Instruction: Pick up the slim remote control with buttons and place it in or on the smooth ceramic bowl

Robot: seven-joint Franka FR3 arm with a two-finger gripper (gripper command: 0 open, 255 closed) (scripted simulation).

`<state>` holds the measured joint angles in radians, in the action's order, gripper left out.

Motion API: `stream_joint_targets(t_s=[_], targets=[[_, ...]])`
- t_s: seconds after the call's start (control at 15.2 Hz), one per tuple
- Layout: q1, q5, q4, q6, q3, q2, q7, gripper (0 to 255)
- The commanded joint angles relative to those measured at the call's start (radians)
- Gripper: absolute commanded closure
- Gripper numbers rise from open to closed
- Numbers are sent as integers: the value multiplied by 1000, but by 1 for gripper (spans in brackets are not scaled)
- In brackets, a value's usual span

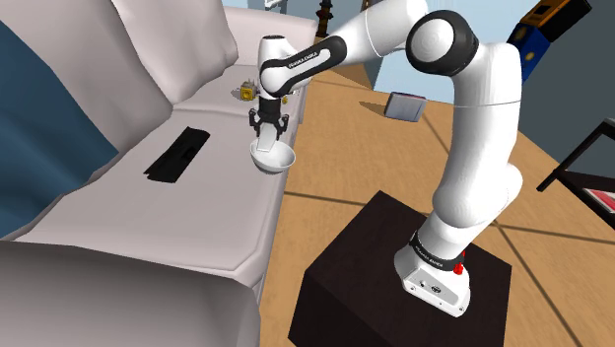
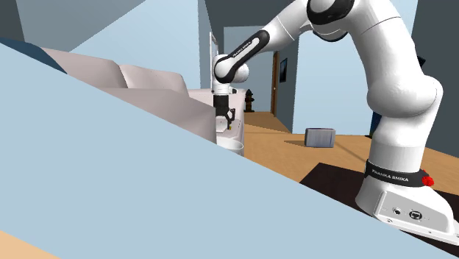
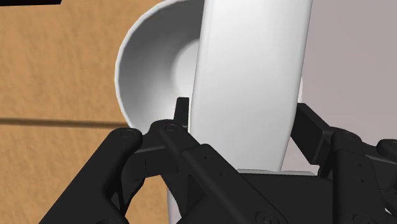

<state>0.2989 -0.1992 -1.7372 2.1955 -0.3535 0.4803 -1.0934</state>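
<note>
We note the arm stretched over the sofa, its gripper pointing down and clamped on the white remote, which hangs roughly upright, lower end over the white bowl.

Item count: one pale sofa, one white bowl, one slim white remote control, one flat black slab, one small yellow object and one grey box. Robot hardware: one dark stand, one white arm and one black gripper with two fingers.
</note>
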Motion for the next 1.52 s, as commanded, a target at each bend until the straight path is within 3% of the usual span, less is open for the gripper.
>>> stream_joint_targets(t_s=[0.0, 0.86, 1.39, 1.45], targets=[[16, -1, 40, -17, 9, 22, 31, 255], [-2, -44, 9, 116, 37, 128, 5, 255], [-2, -44, 9, 116, 37, 128, 5, 255], [-1, -44, 5, 118, 37, 126, 6, 0]])
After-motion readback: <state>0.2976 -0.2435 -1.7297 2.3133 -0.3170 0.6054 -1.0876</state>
